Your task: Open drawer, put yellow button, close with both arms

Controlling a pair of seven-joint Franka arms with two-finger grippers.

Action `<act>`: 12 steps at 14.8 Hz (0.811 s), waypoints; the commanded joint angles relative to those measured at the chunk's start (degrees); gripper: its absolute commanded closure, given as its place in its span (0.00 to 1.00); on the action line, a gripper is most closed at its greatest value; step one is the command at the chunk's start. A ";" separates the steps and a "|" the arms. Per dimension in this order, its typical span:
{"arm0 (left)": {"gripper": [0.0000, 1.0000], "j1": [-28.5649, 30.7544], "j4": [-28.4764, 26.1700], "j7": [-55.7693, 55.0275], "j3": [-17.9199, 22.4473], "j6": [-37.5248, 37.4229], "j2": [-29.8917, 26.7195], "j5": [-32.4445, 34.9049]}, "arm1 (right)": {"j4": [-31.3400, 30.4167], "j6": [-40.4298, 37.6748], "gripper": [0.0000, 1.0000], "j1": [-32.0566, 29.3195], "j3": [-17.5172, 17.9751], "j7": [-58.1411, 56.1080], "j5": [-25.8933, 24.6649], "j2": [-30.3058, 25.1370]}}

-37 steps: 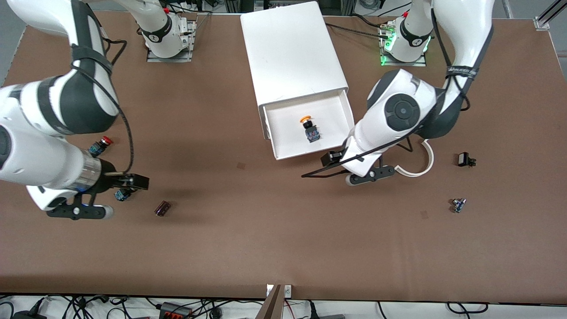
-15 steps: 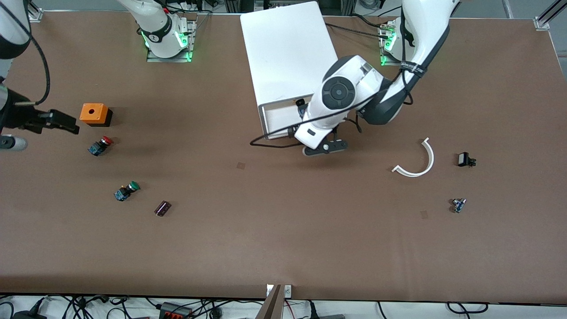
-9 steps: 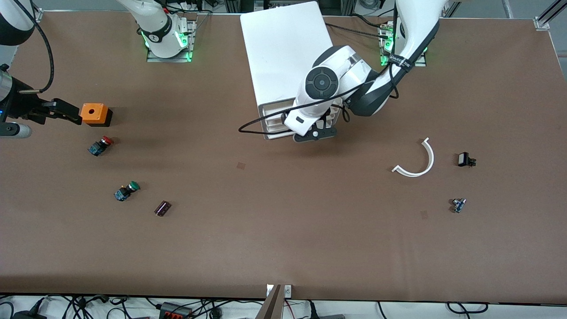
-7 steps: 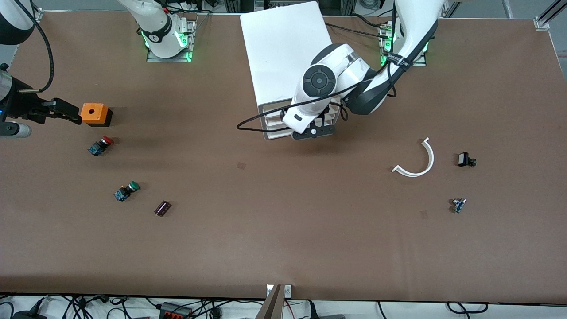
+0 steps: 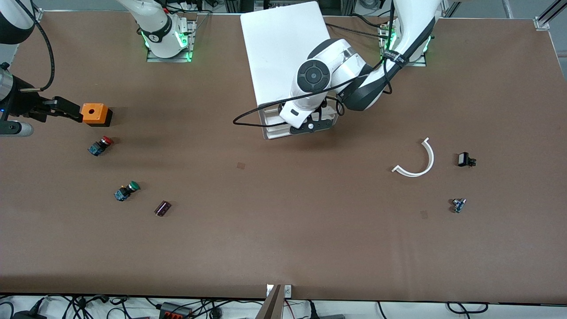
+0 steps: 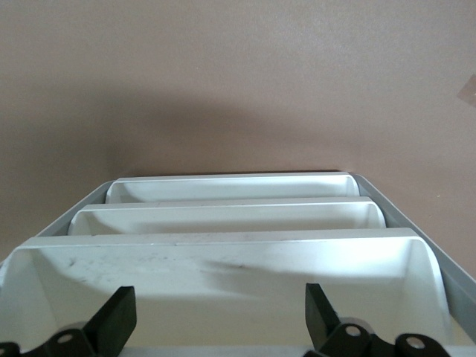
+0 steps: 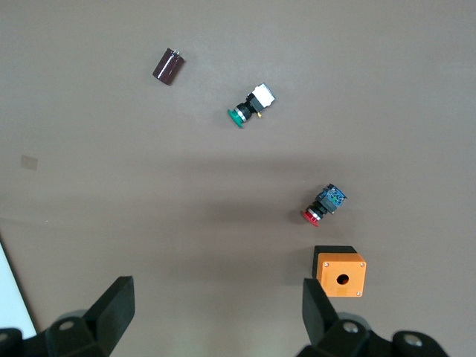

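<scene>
While both claws stood apart, the drawer (image 5: 283, 116) sat shut.
Left claw (image 5: 310, 126) hung at its front; right claw (image 5: 66, 108) waited beside an orange box (image 5: 94, 114).

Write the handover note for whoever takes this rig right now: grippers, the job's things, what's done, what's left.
Left gripper: open, empty, at the cabinet front, against the drawer.
Right gripper: open, empty, waiting over the table at the right arm's end, beside the orange box.
Yellow button: not visible anywhere.
Done: drawer looks pushed in level with the lower ones.
Left: confirm it is fully shut, back the left arm off.
</scene>
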 commanded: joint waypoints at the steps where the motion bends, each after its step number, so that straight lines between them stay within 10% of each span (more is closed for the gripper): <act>1: 0.00 2.60 0.22 3.22 -0.62 -0.84 -2.23 1.63 | -0.63 -0.19 0.00 0.11 0.28 -0.38 -0.94 -0.86; 12: 0.00 20.69 13.14 36.50 -1.06 -20.34 -5.74 11.56 | -0.45 1.39 0.00 -0.24 0.19 -0.38 -0.68 0.10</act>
